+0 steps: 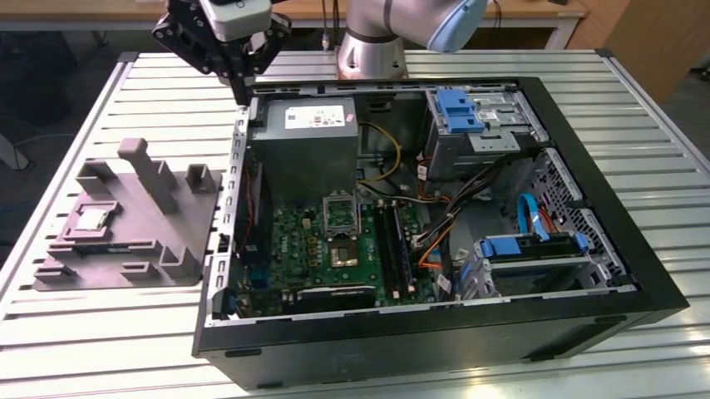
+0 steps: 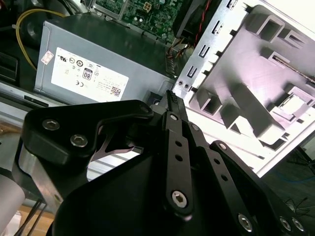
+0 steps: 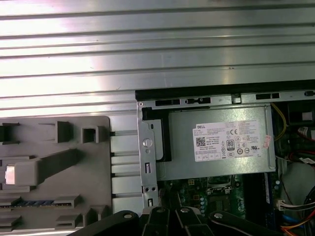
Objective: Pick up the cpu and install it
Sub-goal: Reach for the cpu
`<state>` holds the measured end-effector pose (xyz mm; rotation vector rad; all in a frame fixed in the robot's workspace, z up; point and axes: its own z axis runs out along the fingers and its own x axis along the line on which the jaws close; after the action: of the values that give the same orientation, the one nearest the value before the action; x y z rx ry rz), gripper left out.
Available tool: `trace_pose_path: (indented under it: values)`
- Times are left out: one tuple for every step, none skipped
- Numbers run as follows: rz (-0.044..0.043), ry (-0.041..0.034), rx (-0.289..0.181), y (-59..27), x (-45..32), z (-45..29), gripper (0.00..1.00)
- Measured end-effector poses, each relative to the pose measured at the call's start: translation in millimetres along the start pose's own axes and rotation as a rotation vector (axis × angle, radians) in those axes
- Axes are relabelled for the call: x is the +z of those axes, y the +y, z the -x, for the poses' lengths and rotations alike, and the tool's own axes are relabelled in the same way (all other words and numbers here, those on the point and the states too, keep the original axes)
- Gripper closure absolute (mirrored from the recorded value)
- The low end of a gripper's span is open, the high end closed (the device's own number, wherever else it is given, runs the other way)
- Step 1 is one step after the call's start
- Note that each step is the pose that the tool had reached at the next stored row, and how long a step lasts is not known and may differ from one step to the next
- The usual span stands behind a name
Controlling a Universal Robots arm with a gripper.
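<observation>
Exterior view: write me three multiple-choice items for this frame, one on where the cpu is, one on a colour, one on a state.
1. Where does the cpu lie?
A. inside the computer case
B. on the grey tray
C. between the jaws

2. What colour is the motherboard?
A. red
B. white
C. green

3. How is the computer case?
A. open, its inside exposed
B. closed by a side panel
C. wrapped in foil

1 B: the silvery chip sits in a recess of the tray, at the exterior view's left of the case and apart from the gripper.
2 C: the board shows green.
3 A: board, cables and drives show from above.
</observation>
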<state>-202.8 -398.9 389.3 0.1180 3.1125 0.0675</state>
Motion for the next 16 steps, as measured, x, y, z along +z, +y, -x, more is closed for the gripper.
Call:
trace_pose_path:
  values:
    - [0.0, 0.0, 0.0, 0.0, 0.0, -0.3, 0.89]
    - [0.0, 0.0, 0.0, 0.0, 0.0, -0.5, 0.89]
    - [0.0001, -0.0001, 0.0, -0.1, 0.1, -0.7, 0.89]
    - [0.0001, -0.0001, 0.0, -0.1, 0.1, -0.9, 0.89]
    - [0.0, 0.0, 0.0, -0.1, 0.1, -1.2, 0.89]
    - [0.0, 0.0, 0.0, -0.1, 0.1, -1.3, 0.89]
    - [0.0, 0.0, 0.0, -0.1, 0.1, -1.5, 0.89]
    - [0.0, 0.0, 0.0, -0.1, 0.1, -1.7, 0.89]
    - [0.0, 0.0, 0.0, -0.2, 0.1, -1.9, 0.89]
    - [0.0001, 0.0, 0.0, -0.2, 0.2, -2.1, 0.89]
    - [0.0, 0.0, 0.0, -0.2, 0.1, -2.3, 0.89]
    - [0.0, 0.0, 0.0, -0.2, 0.2, -2.4, 0.89]
    - [0.0, 0.0, 0.0, -0.2, 0.2, -2.5, 0.89]
    - [0.0001, 0.0, 0.0, -0.2, 0.2, -2.8, 0.89]
    - [0.0, -0.0001, 0.0, -0.2, 0.2, -2.9, 0.89]
    - [0.0, 0.0, 0.0, -0.3, 0.2, -3.1, 0.89]
